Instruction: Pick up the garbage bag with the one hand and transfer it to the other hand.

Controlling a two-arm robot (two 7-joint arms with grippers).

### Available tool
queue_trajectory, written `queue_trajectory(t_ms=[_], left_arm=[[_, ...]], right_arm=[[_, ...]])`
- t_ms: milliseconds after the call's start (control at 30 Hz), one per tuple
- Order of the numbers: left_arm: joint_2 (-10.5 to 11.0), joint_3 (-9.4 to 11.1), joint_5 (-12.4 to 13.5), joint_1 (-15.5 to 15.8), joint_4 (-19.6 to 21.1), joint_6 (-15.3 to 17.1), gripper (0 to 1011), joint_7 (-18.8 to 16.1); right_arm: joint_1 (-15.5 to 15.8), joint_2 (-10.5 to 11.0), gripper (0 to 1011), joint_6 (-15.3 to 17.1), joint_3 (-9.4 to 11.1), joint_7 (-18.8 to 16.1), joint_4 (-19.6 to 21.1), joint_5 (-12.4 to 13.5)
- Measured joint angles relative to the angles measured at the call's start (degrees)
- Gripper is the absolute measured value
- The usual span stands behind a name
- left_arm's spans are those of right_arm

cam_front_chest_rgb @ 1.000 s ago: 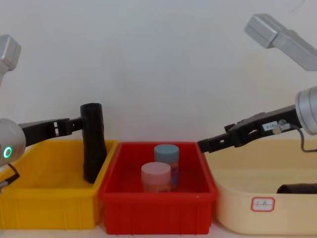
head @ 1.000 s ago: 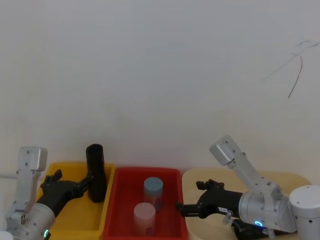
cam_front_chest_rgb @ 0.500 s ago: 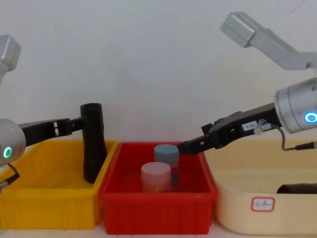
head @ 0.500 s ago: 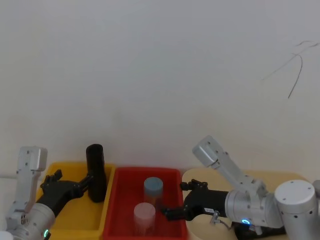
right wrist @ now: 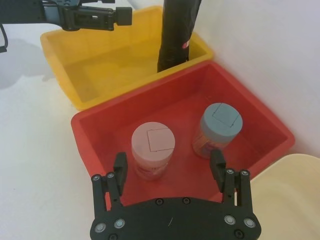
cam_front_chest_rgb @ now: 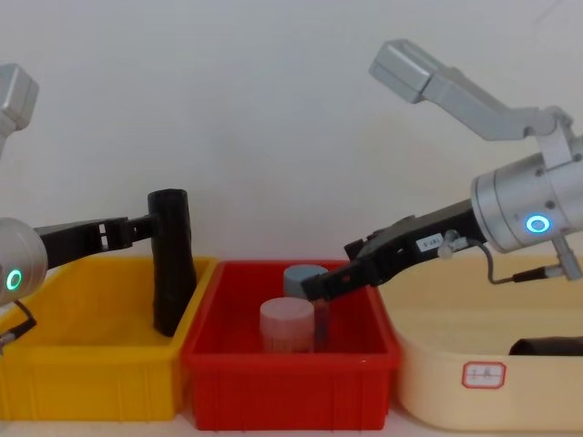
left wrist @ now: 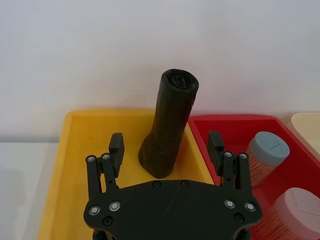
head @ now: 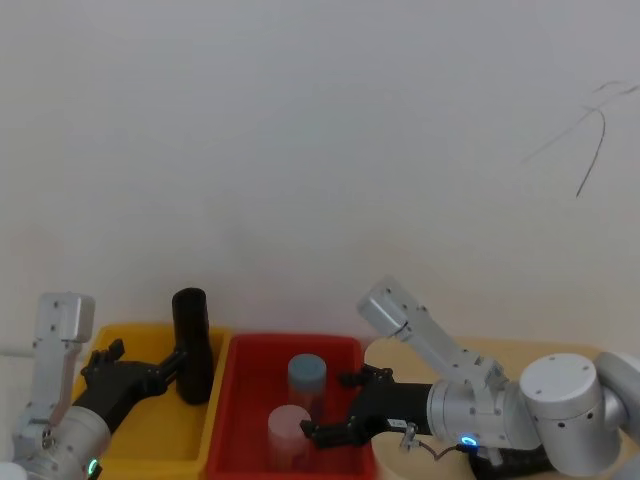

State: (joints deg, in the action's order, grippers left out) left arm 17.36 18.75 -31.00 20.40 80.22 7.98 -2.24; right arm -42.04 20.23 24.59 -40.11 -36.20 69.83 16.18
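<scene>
Bag (left wrist: 172, 110): ungripped, just ahead of spread left pincer (left wrist: 166, 142); could topple if nudged. Right pincer (right wrist: 168, 160), spread, could clip jars (right wrist: 152, 145) ahead.

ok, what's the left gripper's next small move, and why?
Probably ease the left gripper forward a little, then close. Its fingers are open, and the garbage bag stands in the yellow bin, centred between them but apparently just beyond the fingertips.

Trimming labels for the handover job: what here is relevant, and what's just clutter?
Job: garbage bag, standing in the yellow bin; left gripper, open, facing it; right gripper, open over the red bin.
Clutter: pink-lidded jar, blue-lidded jar, cream bin, thin black roll in it.
</scene>
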Motion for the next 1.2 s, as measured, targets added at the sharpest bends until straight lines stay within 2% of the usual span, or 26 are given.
queue_trajectory(t_ms=[567, 1200], left_arm=[[0.0, 0.0, 0.0, 0.0, 0.0, 0.0, 1002, 0.0], [0.0, 0.0, 0.0, 0.0, 0.0, 0.0, 1002, 0.0]], right_arm=[[-2.8, -3.3, 1001, -0.6, -1.9, -2.1, -6.0, -1.4], [-5.0, -6.9, 1002, -2.1, -2.6, -3.6, -12.5, -2.2]])
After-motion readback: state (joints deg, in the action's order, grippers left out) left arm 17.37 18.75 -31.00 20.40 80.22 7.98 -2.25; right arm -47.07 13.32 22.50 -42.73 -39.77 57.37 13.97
